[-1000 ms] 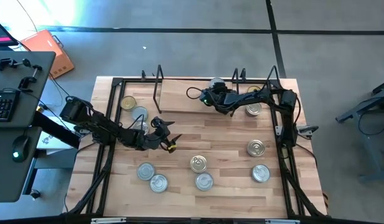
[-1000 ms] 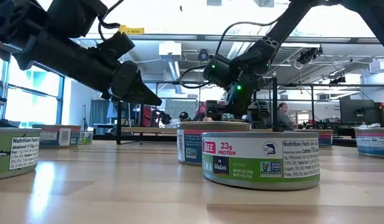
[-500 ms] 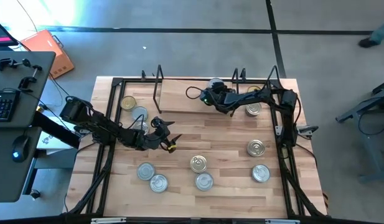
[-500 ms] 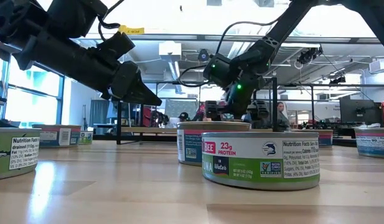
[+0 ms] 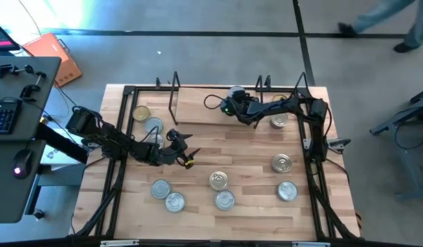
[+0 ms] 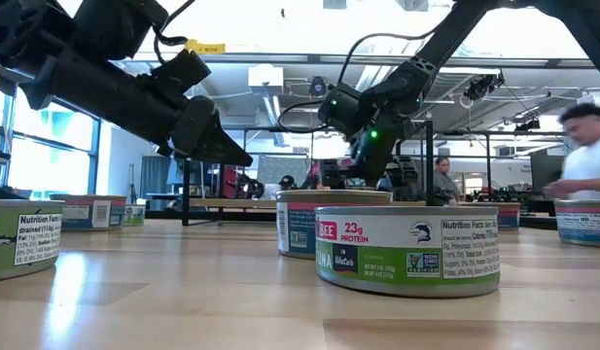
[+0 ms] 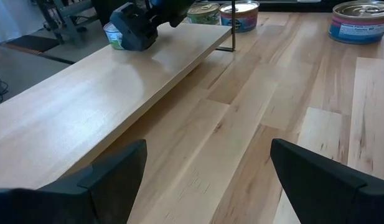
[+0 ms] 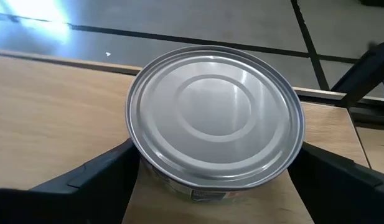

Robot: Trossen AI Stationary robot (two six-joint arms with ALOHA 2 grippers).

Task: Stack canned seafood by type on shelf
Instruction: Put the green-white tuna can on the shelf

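Your right gripper [image 5: 233,100] sits over the shelf [image 5: 197,110] near its far edge, fingers [image 8: 92,177] spread wide and straddling a silver-topped tin [image 8: 215,120]; the tin stands flat on the shelf board, lid up, dead centre between the jaws; whether the pads press its wall you cannot tell, so treat it as either held or just set down; your left gripper [image 5: 186,152] hangs wide open and empty above the table [image 5: 252,154], off the shelf's near edge; nearest loose tins [image 5: 219,181] lie toward the table front from it, so that arm is closer to them
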